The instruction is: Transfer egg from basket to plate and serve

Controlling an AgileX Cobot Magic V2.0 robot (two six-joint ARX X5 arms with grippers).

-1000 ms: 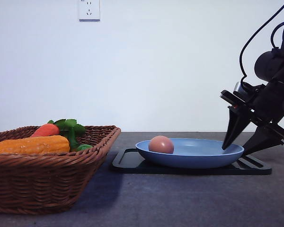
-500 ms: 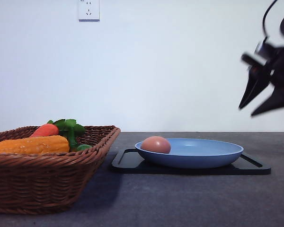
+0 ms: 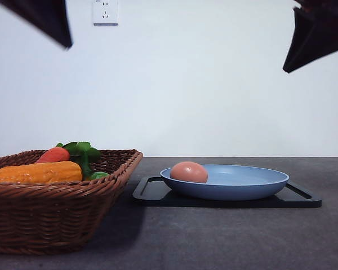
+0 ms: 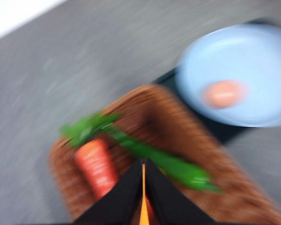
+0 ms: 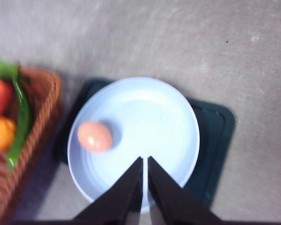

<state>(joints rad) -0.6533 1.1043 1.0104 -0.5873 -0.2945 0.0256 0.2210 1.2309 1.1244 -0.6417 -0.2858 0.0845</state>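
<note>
Your big brown woven wicker basket (image 3: 56,191) sits left on the grey table (image 3: 225,236), holding an orange corn cob (image 3: 36,171) and a red carrot with green leaves (image 3: 55,154). Just beside it, the round light blue plate (image 3: 242,183) rests on a flat black tray (image 3: 152,194). The small pinkish-brown egg (image 3: 189,171) lies in the plate, near its basket-side rim. Both your left gripper (image 4: 144,187) and right gripper (image 5: 144,185) hang high, fingers pressed together, holding nothing.

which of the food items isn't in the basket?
The egg: it lies on the blue plate; the carrot and corn cob sit in the basket.
</note>
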